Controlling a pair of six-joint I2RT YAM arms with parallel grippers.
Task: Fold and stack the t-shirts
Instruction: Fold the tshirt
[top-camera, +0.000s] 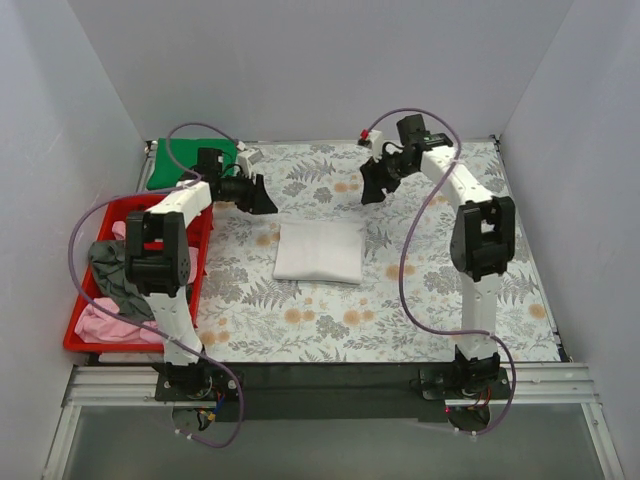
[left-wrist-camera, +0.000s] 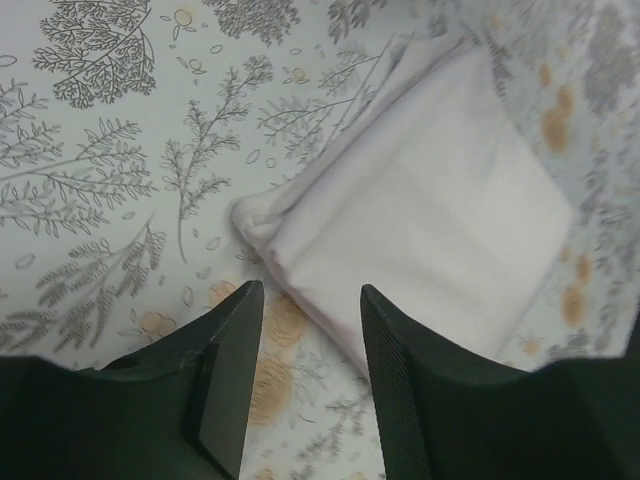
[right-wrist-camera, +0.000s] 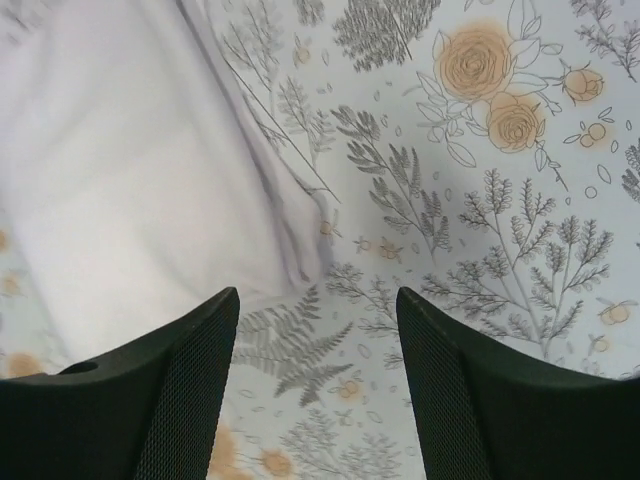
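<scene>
A white t-shirt (top-camera: 320, 252) lies folded into a neat rectangle in the middle of the floral cloth; it also shows in the left wrist view as the white t-shirt (left-wrist-camera: 430, 220) and in the right wrist view as the white t-shirt (right-wrist-camera: 130, 170). My left gripper (top-camera: 262, 199) hangs open above the cloth just off the shirt's far left corner, nothing between its fingers (left-wrist-camera: 310, 300). My right gripper (top-camera: 375, 185) hangs open off the far right corner, empty (right-wrist-camera: 318, 300). A green t-shirt (top-camera: 185, 163) lies folded at the far left. Pink (top-camera: 105, 320) and grey (top-camera: 112, 265) t-shirts sit crumpled in the bin.
A red plastic bin (top-camera: 80, 335) stands along the table's left side, partly behind the left arm. The grey floral-patterned cloth (top-camera: 440, 300) covers the table top. White walls close in the back and both sides.
</scene>
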